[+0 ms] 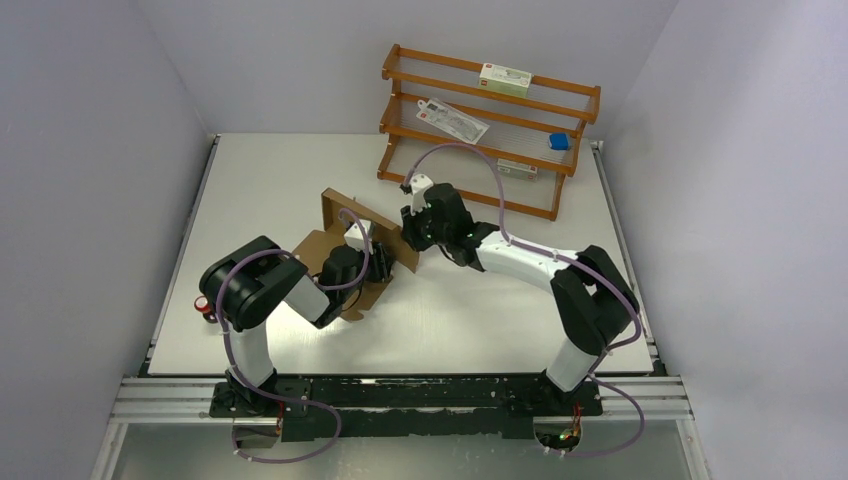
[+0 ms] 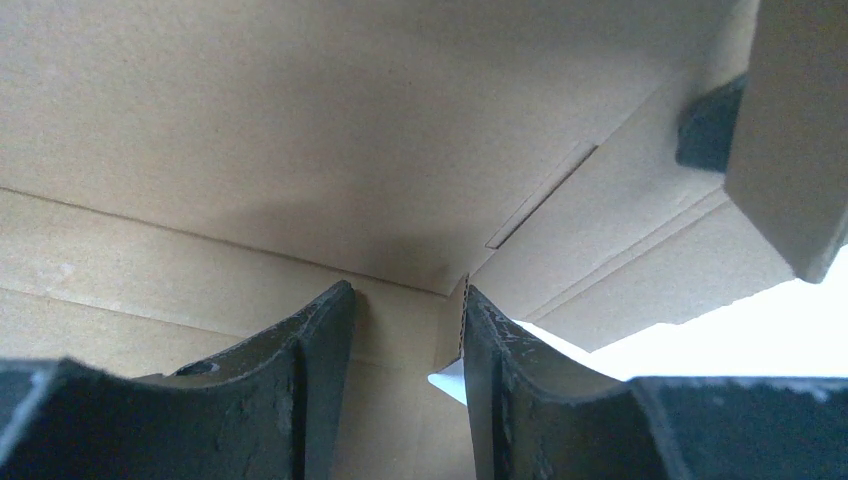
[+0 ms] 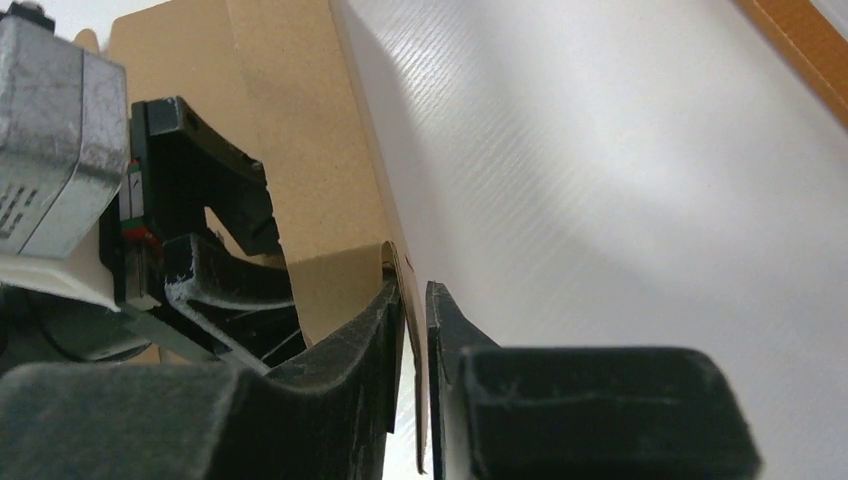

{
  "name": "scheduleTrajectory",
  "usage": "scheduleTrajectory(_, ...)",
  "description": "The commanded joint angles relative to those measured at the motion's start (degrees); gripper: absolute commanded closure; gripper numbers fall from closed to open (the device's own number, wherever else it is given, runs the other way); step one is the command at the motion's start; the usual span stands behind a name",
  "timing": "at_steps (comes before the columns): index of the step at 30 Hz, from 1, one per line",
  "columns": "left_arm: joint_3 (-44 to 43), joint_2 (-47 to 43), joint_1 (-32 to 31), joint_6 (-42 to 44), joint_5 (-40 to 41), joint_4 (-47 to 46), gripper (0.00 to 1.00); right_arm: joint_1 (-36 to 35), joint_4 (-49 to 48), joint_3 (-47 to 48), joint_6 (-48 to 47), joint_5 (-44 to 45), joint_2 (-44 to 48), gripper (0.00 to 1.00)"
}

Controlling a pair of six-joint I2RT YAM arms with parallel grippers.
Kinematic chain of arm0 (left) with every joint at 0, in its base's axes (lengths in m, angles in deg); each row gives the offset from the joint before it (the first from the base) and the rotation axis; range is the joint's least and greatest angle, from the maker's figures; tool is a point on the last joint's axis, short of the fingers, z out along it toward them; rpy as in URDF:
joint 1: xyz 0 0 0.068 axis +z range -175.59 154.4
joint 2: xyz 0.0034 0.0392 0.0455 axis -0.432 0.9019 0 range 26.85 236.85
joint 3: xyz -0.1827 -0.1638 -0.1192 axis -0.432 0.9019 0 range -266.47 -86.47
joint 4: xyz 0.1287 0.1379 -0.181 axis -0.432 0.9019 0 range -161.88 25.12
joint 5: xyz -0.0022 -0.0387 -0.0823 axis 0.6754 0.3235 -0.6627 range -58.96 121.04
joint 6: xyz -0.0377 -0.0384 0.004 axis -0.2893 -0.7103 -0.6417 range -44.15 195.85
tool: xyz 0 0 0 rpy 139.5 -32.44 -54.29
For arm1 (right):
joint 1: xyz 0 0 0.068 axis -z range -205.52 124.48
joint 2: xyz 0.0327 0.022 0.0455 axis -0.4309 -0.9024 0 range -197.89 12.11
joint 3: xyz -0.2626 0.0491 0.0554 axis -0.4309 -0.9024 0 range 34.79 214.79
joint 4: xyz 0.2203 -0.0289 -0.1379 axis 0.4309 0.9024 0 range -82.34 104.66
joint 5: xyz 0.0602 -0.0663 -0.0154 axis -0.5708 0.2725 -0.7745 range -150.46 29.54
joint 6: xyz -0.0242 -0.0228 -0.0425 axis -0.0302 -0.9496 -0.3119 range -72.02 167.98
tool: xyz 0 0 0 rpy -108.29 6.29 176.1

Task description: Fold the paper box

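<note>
The paper box is on the table, the rack at its 1 o'clock. The left gripper is inside it, the right gripper at its 3 o'clock.

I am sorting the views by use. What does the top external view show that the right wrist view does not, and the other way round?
Only top external: the blue item on the rack, and the whole right arm. Only right wrist: the right gripper slightly open around a thin edge of the box. Both: the box and the left gripper at it.
</note>
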Motion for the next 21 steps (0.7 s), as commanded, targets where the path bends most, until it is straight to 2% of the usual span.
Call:
scheduleTrajectory(1, 0.8, 1.6, 0.4, -1.4, -1.8, 1.3, 0.52, -1.1, 1.4, 3.0, 1.9, 4.6, -1.8, 0.83)
scheduleTrajectory(8, 0.6, 2.4, 0.4, -2.3, -1.7, 0.9, 0.52, -2.5, 4.3, 5.0, 7.9, 12.9, -3.2, 0.93)
scheduleTrajectory(11, 0.4, 3.1, 0.4, -3.0, -2.0, 0.2, 0.52, -3.8, 8.5, 6.9, 9.7, 17.6, -4.2, 0.95)
scheduleTrajectory(17, 0.0, 5.2, 0.5, -5.7, -2.9, -2.7, 0.52, -6.6, 14.9, 11.6, 14.2, 29.4, -6.9, 0.96)
scheduleTrajectory(21, -0.1, 7.2, 0.5, -7.2, -4.3, -5.6, 0.53, -6.9, 15.5, 11.9, 20.2, 32.1, -7.7, 0.93)
